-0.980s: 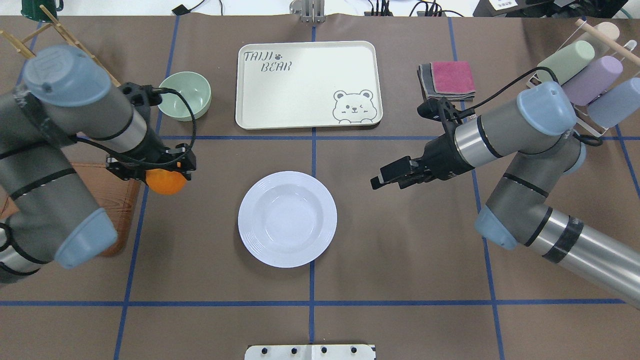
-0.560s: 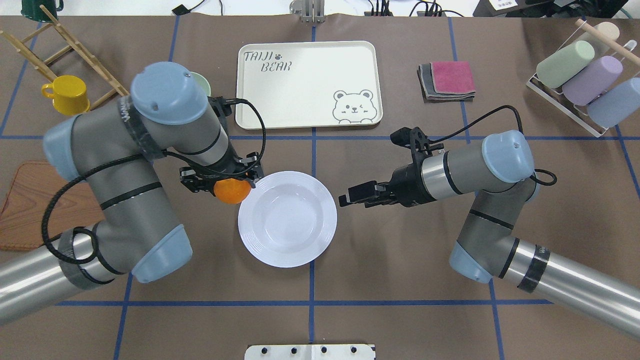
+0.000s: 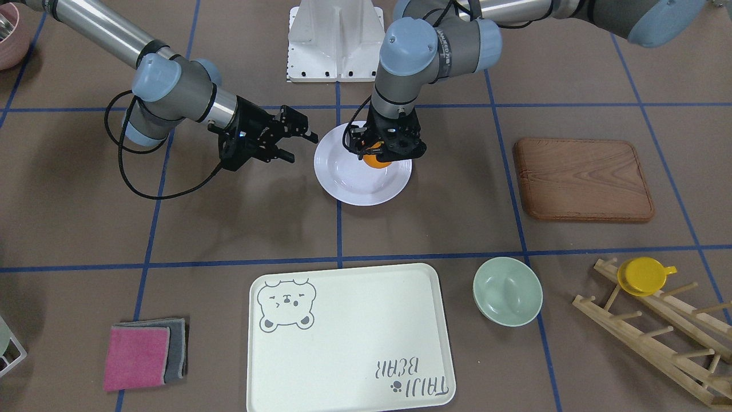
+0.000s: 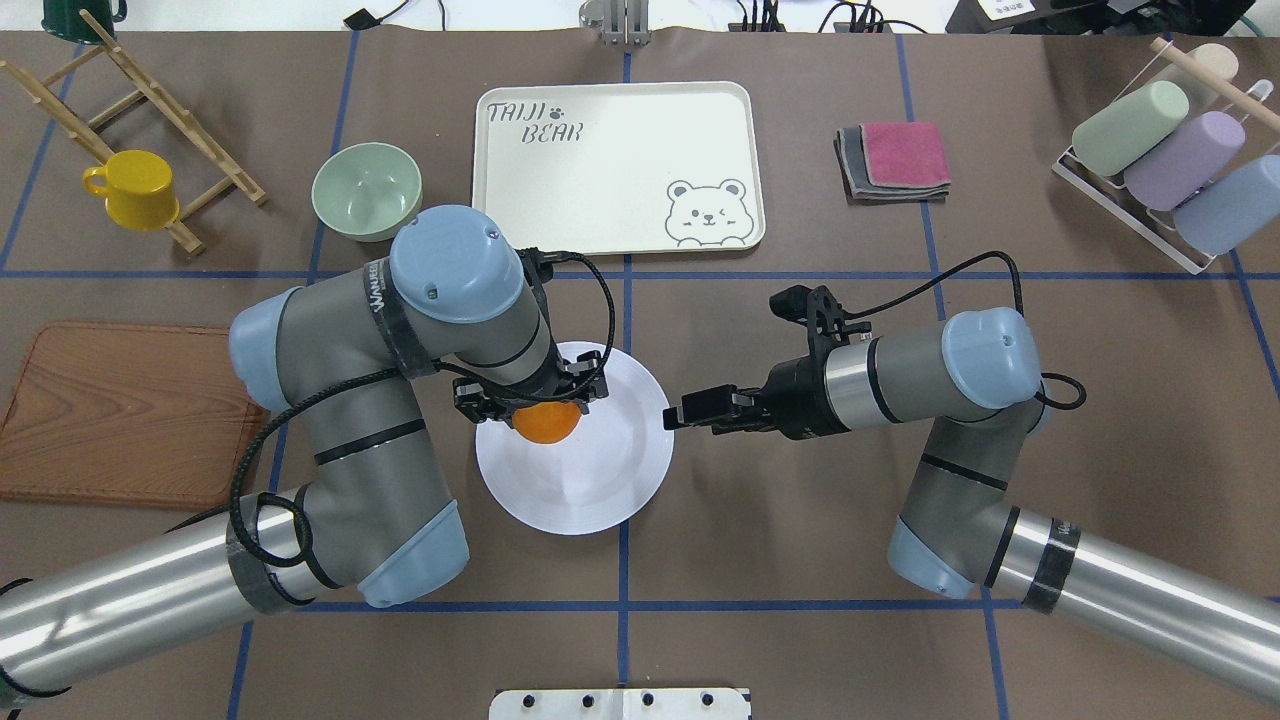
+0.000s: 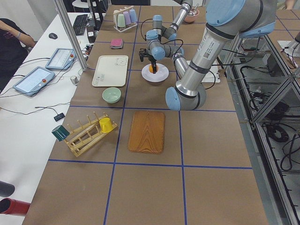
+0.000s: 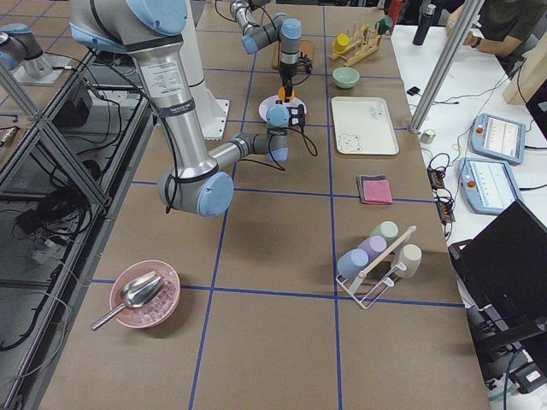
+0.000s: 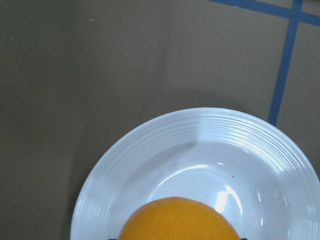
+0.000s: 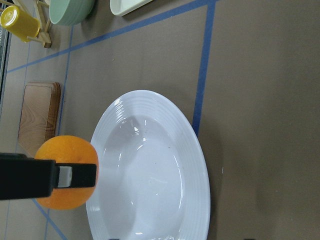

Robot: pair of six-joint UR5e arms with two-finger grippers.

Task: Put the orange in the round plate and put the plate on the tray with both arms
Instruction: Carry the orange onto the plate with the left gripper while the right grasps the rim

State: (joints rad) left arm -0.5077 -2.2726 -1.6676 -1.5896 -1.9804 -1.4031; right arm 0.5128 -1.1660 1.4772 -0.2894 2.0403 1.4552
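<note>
- The left claw (image 4: 530, 400) is clamped on the orange (image 4: 546, 424), its fingers snug on either side of it.
- The orange hangs over the plate (image 4: 600, 490), above the half nearer the left arm. Whether it touches the white surface I cannot tell.
- The plate sits flat on the counter (image 4: 800, 560) between the two arms, over a blue tape line.
- The right claw (image 3: 297, 146) is spread wide with nothing in it. It slants downward, its tips just beside the plate's rim on the side away from the orange.
- The tray (image 4: 620, 170) lies at the far side of the counter from the robot, well apart from the plate.
- A green bowl (image 4: 366, 190) stands just beside the tray on the left arm's side, and a wooden board (image 4: 120, 410) lies further out that way.
</note>
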